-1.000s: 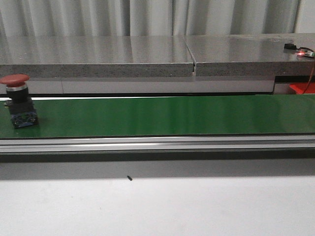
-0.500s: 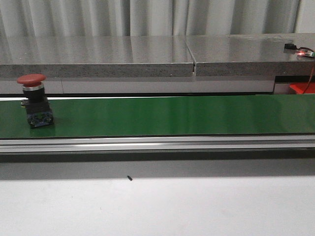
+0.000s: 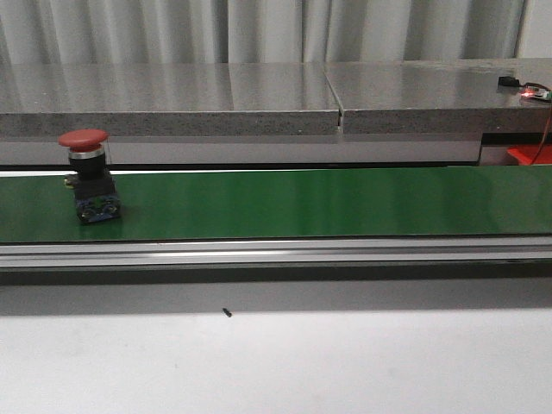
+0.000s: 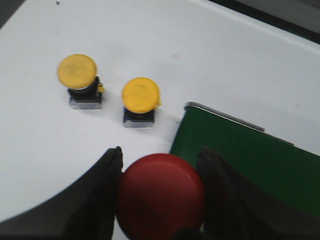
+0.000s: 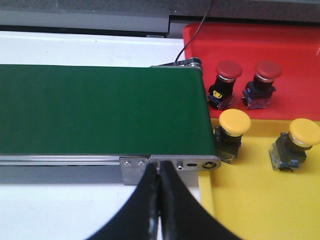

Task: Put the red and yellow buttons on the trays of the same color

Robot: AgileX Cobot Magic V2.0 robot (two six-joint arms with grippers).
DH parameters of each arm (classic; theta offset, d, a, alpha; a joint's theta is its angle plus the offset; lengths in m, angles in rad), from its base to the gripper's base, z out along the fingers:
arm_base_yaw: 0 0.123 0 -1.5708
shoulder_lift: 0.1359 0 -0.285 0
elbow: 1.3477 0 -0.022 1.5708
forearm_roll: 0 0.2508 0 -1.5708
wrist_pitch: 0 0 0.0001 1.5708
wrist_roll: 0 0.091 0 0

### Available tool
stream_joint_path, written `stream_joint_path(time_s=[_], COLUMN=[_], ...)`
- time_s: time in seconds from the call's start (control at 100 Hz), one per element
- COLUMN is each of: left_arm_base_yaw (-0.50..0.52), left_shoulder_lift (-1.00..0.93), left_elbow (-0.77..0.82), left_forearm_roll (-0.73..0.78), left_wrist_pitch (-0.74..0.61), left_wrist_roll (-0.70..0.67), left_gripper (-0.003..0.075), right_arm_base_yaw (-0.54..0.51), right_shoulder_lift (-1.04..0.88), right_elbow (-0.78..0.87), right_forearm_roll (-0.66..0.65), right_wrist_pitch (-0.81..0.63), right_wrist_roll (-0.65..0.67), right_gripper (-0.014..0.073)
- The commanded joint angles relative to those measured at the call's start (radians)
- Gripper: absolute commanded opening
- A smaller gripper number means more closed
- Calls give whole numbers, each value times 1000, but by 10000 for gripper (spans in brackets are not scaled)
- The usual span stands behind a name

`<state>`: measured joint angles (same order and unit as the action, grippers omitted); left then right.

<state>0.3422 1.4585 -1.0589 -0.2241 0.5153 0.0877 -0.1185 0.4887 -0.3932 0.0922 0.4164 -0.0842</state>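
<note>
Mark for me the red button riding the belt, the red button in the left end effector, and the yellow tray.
red button on the belt (image 3: 84, 138): front view, on its red cap.
held red button (image 4: 161, 196): left wrist view, middle of its cap.
yellow tray (image 5: 250, 200): right wrist view, bare floor.

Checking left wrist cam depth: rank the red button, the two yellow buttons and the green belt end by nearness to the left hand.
1. Red button: between the left hand's fingers.
2. Green belt end: beside one finger.
3. Yellow button nearer the belt: on the white table.
4. Other yellow button: farthest, beyond it.
</note>
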Motion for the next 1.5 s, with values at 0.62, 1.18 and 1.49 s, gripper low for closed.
stream_joint_path(time_s=[0.62, 1.18, 1.49], left_arm_base_yaw=[-83, -152, -287], left_shoulder_lift=[-31, -179, -309], left_elbow=[83, 83, 90], left_forearm_roll=[-37, -73, -71], left_wrist_pitch=[-103, -75, 5], left_wrist_roll=[3, 73, 91], left_gripper=[330, 346, -20], right_arm_base_yaw=[0, 0, 0], right_shoulder_lift=[0, 0, 0], right_elbow=[-26, -26, -26], right_forearm_roll=[-6, -6, -6], right_wrist_pitch=[-76, -76, -76], right_wrist_roll=[-4, -4, -4], right_gripper=[-67, -67, -67])
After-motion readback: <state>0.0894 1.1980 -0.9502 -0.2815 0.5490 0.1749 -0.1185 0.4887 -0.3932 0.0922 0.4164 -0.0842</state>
